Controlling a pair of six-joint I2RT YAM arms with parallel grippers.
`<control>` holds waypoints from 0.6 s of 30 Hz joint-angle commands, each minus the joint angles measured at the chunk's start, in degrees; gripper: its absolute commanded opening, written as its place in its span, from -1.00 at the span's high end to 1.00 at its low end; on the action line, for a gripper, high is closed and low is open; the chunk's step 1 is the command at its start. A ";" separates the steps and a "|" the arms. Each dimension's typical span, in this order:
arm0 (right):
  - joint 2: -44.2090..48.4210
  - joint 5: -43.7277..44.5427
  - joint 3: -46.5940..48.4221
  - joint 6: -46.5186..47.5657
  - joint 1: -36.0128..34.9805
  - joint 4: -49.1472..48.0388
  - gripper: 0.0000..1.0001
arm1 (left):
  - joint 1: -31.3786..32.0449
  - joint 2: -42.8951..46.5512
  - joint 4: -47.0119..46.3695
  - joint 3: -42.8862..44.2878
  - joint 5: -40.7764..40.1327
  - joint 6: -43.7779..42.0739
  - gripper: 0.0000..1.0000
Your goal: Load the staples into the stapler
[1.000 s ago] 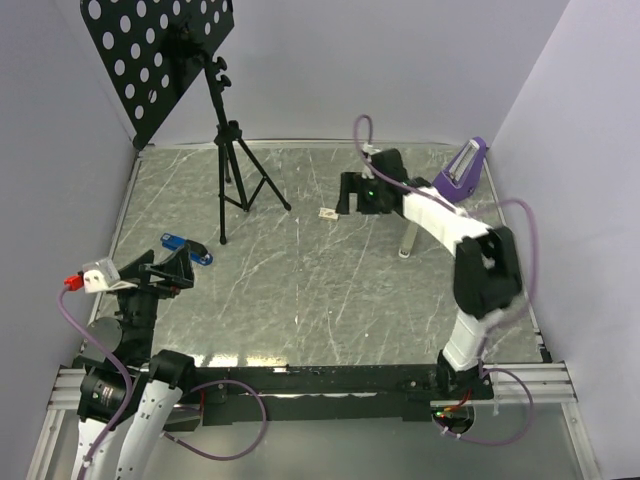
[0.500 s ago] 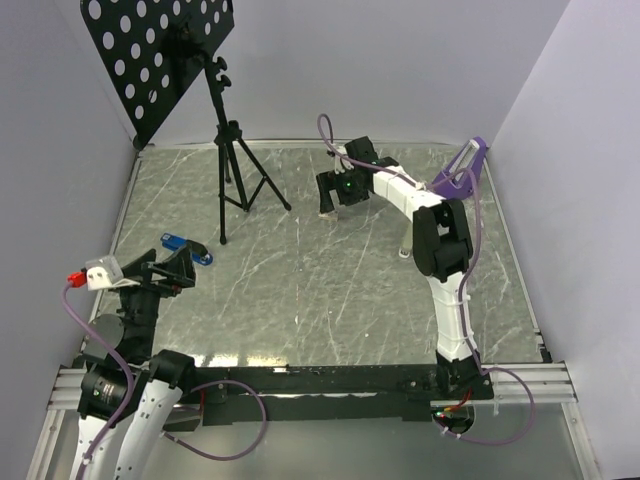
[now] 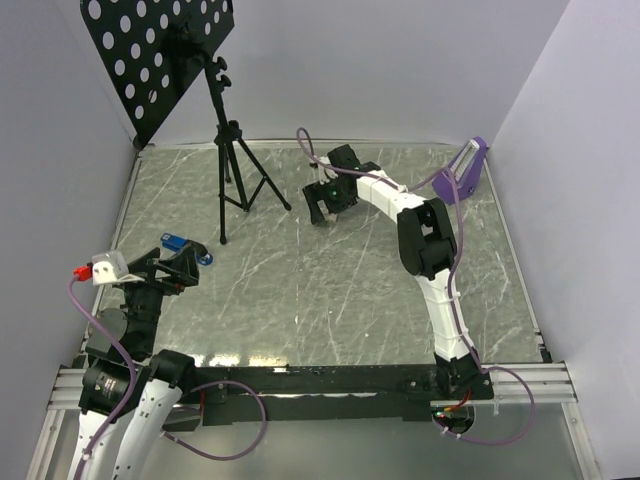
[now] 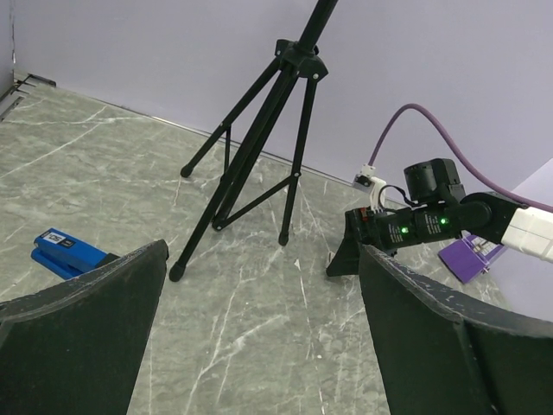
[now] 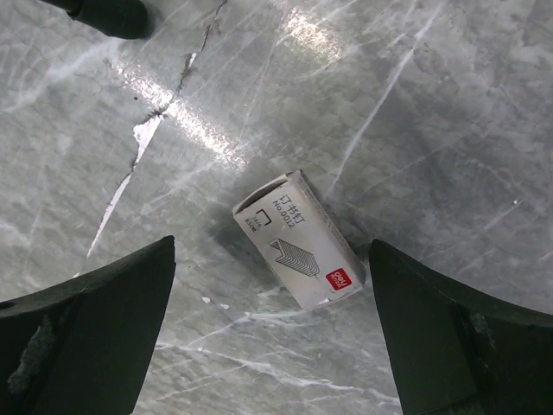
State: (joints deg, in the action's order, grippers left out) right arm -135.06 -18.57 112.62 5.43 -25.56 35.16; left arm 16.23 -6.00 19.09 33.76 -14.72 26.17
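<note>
The right arm reaches far over the marbled grey worktop [image 3: 330, 290], and its claw [image 3: 323, 203] hangs near the middle of the far part. The claw points down and is wide open. In the right wrist view its two dark fingers [image 5: 95, 328] stand at each side of the staples box [image 5: 298, 239] and do not touch it. The box is small and pale, with a drawing of staples and a red mark on its top face. It lies flat on the worktop, turned diagonally between the fingers. In the top view the claw partly hides the box.

Just left of this claw stands a black tripod [image 3: 235, 165], which carries a black plate with round holes [image 3: 150, 50]. One rubber foot [image 5: 108, 13] of the tripod shows at the far edge of the right wrist view, near the box but apart from it.

The left claw [image 3: 170, 268] is at the near left and is raised over the worktop. It is open too and holds nothing. A little beyond it, a small blue thing, which looks to be the stapler [image 4: 69, 253], lies flat on the worktop, well apart from the box.

A purple object [image 3: 462, 172] with a pale strip stands tilted at the far right corner, by the wall. I cannot tell what it is.
</note>
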 commanded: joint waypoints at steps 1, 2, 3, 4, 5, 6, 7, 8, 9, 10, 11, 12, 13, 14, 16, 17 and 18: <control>-0.55 2.83 0.94 1.69 -1.60 1.14 -1.00 | 0.21 -0.94 -3.01 0.34 1.54 -0.95 -0.93; -0.55 3.79 0.76 1.77 -1.77 1.23 -1.00 | 0.21 -0.94 -3.10 0.26 1.62 -0.95 -0.94; -0.55 4.58 0.59 1.69 -2.12 0.88 -1.00 | 0.21 -1.03 -3.10 0.17 1.71 -1.04 -0.94; -0.29 5.38 0.06 1.77 -2.30 0.62 -1.00 | 0.21 -1.03 -3.10 0.08 1.80 -1.04 -0.94; -0.37 6.34 0.14 1.86 -2.39 0.61 -0.99 | 0.21 -1.03 -3.18 0.17 1.80 -1.12 -0.94; -0.46 6.44 0.23 1.86 -2.47 0.88 -0.98 | 0.21 -1.12 -3.10 0.17 1.89 -1.12 -0.94; -0.72 6.35 0.58 1.95 -2.48 1.49 -0.97 | 0.21 -1.12 -3.01 0.17 1.89 -1.04 -0.94; -0.81 6.18 0.59 2.04 -2.56 1.58 -0.96 | 0.21 -1.21 -3.10 0.17 1.98 -1.04 -0.94; -0.64 6.09 0.41 2.04 -2.56 1.58 -0.94 | 0.21 -1.21 -3.01 0.17 1.89 -1.04 -0.94; -0.55 6.17 -0.20 2.13 -2.48 1.15 -0.93 | 0.21 -1.21 -3.01 0.17 1.89 -1.04 -0.93; -0.38 6.44 -0.55 2.13 -2.65 0.88 -0.93 | 0.21 -1.21 -3.01 0.17 1.89 -1.04 -0.94; -0.03 7.22 -1.08 2.04 -2.65 0.62 -0.90 | 0.21 -1.21 -3.01 0.17 1.89 -1.04 -0.94; 0.33 7.66 -1.87 2.21 -2.83 0.18 -0.86 | 0.21 -1.21 -2.92 0.17 1.89 -1.04 -0.94; 0.50 8.10 -2.22 2.39 -2.91 0.09 -0.73 | 0.21 -1.12 -2.92 0.17 1.89 -1.04 -0.94; 0.68 9.77 -3.10 2.83 -3.26 -0.09 -0.53 | 0.21 -1.29 -2.92 0.17 1.98 -1.04 -0.94; 0.68 10.39 -3.37 3.09 -3.70 -0.09 -0.44 | 0.21 -1.30 -2.92 0.17 1.98 -1.04 -0.93; 0.68 11.35 -3.54 3.35 -3.79 -0.18 -0.40 | 0.21 -1.38 -2.92 0.17 2.15 -1.12 -0.94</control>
State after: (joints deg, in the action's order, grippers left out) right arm -134.98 -9.87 111.42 7.86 -27.90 33.85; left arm 16.23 -6.26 18.28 33.76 -13.76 25.98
